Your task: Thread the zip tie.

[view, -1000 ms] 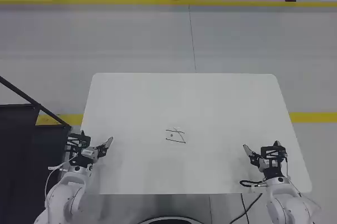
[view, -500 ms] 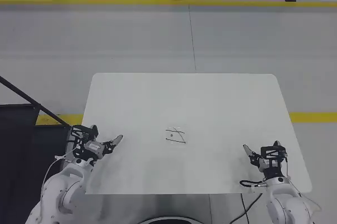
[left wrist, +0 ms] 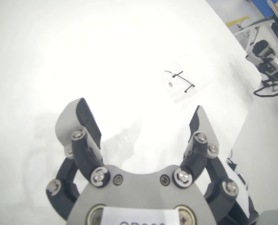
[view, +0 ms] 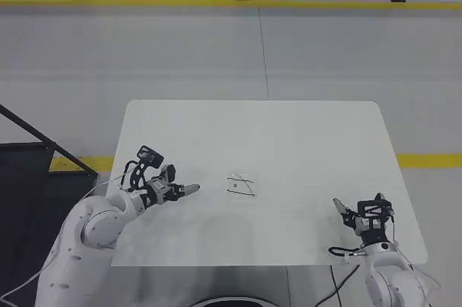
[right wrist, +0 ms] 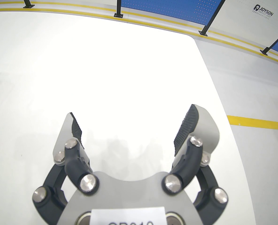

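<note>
1. While it is hovering over the white table (view: pixel 292 130), my left pincer (view: pixel 186 189) is standing released, its two ribbed fingers (left wrist: pixel 88 122) spread wide and gripping nothing.
2. Left pincer, position: it is sitting over the table's left half, nearer the front edge than the back, and is pointing toward the middle of the top.
3. Zip tie (view: pixel 241 185): thin and black, it is lying flat near the table's centre, just ahead of the left pincer's tips but apart from them. Nothing is touching it.
4. Zip tie, detail from my left wrist (left wrist: pixel 182 78): a gently curved strand is running between two short cross-pieces, with a fine tail trailing off one end.
5. Clear sheet (left wrist: pixel 188 91): it is lying under the zip tie, and its edges are barely showing against the white top.
6. Small grey speck (left wrist: pixel 170 84): it is resting on that sheet just beside the zip tie. I cannot tell what it is.
7. My right pincer (view: pixel 359 207) is also standing released and holding nothing (right wrist: pixel 132 112). It is sitting at the table's front right corner, well apart from the zip tie.
8. Surroundings: a yellow floor line (view: pixel 438 160) is running past the table's right side, and a black frame (view: pixel 31 138) is standing off its left side.
</note>
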